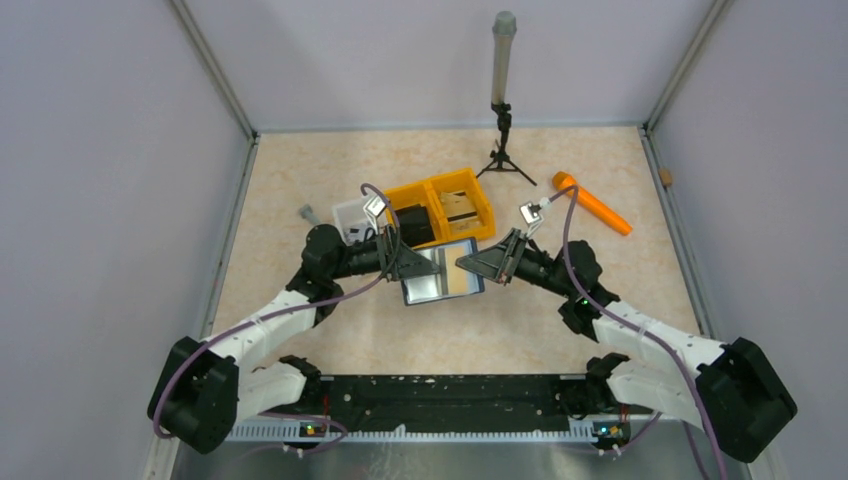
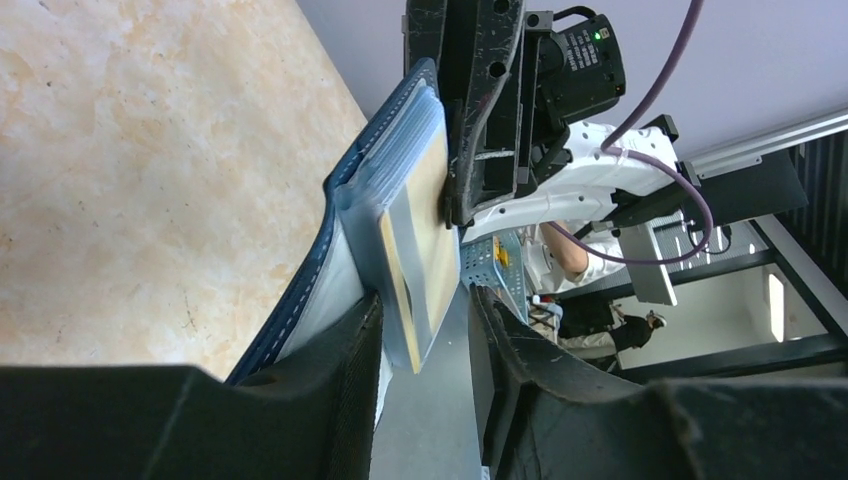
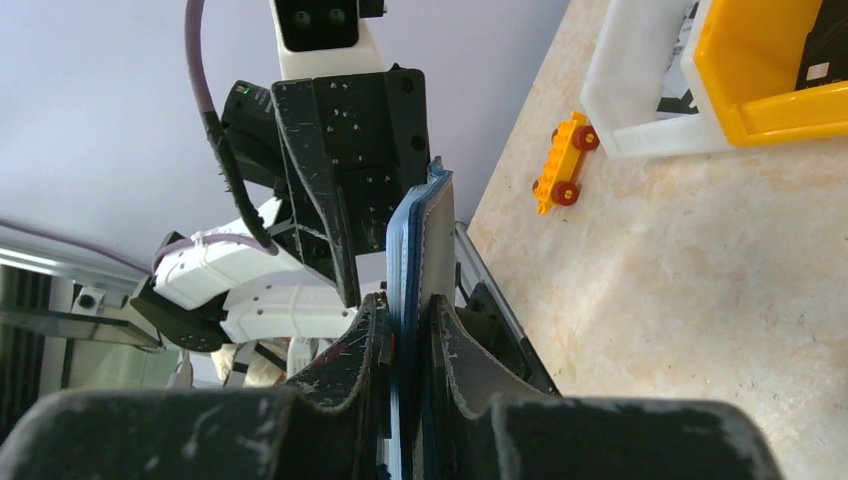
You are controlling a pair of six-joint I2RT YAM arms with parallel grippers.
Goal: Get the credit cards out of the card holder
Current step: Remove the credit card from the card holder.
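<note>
The credit cards are mostly hidden inside the pockets. Only one tan credit card (image 2: 432, 235) shows clearly. A silvery patch beside it in the top view may be a second card, but it is hard to tell.

In the right wrist view, black fingers cover the near end of the card holder (image 1: 432, 288). The holder is held up above the middle of the table (image 1: 560, 310), just in front of the yellow bin (image 1: 478, 215). It is open with its inside facing up, and its long side runs left to right.

The left gripper (image 1: 408, 264) is closing at its left end. The right gripper (image 1: 478, 263) is squeezed tight on its right end.
</note>
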